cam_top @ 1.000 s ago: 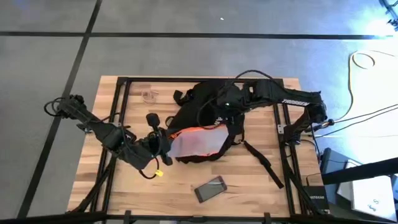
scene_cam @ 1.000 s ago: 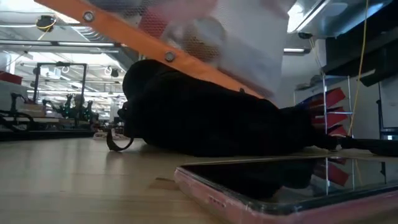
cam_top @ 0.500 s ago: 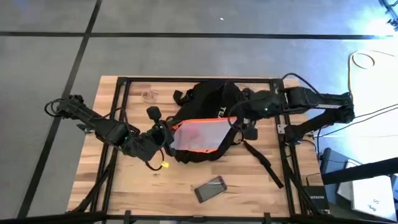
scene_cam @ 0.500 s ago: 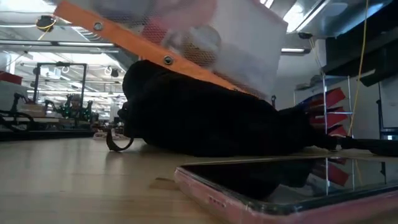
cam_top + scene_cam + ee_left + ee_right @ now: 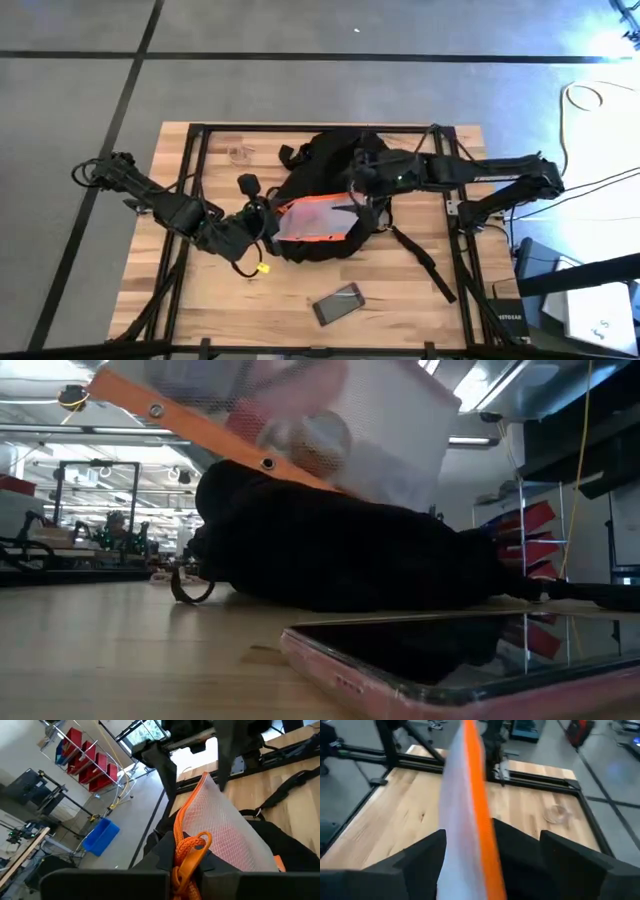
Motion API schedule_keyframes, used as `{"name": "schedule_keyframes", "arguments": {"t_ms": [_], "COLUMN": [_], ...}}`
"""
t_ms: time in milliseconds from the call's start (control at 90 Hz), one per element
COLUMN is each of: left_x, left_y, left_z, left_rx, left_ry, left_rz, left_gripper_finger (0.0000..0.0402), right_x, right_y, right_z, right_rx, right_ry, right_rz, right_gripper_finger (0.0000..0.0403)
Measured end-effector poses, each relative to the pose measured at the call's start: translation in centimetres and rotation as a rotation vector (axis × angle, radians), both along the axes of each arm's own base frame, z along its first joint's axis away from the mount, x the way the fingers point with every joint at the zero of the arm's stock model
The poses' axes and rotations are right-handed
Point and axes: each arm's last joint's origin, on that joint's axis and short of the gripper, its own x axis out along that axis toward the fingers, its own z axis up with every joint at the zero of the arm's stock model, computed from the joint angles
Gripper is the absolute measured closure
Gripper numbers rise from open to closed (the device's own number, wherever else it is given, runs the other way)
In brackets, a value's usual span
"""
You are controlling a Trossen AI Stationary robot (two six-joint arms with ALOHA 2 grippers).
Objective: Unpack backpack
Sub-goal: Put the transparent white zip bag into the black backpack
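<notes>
left arm (image 5: 160, 205): dark, jointed links, black cabling looped at the shoulder end | right arm (image 5: 480, 172): dark, long straight link with small pale lettering, unreadable | right gripper (image 5: 492, 857): two broad black angular fingers (image 5: 420, 855) | left gripper (image 5: 187, 870): black blocky housing

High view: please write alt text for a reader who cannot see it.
On a wooden table, the left arm holds a white mesh pouch with orange trim over the open black backpack. The left gripper grips one end, the right gripper is open around the other. A phone lies nearer the front edge.
</notes>
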Motion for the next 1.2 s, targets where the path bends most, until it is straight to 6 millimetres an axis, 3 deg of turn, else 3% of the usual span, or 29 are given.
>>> {"name": "schedule_keyframes", "arguments": {"t_ms": [122,378,733,1033,1200], "left_x": [0.0,0.0,0.0,-0.1,-0.1], "left_y": [0.0,0.0,0.0,0.0,0.0], "left_z": [0.0,0.0,0.0,-0.2,0.0], "left_rx": [0.0,-0.001,-0.011,-0.042,-0.045], "left_ry": [0.0,0.0,-0.006,-0.019,-0.03], "left_rz": [0.0,0.0,-0.001,0.012,0.007], "left_gripper_finger": [0.0402,0.0402,0.0402,0.0396,0.0345], "right_x": [0.9,2.4,2.4,1.4,1.3], "right_y": [0.4,0.5,0.7,0.4,0.4], "right_z": [-0.4,-0.5,-0.7,0.6,0.6], "right_rx": [0.035,0.039,0.046,0.043,0.034], "right_ry": [-0.016,-0.098,-0.093,-0.086,-0.07], "right_rz": [0.121,0.151,0.224,0.21,0.217], "right_gripper_finger": [0.0112,0.0163,0.039,0.0399,0.0401]}}
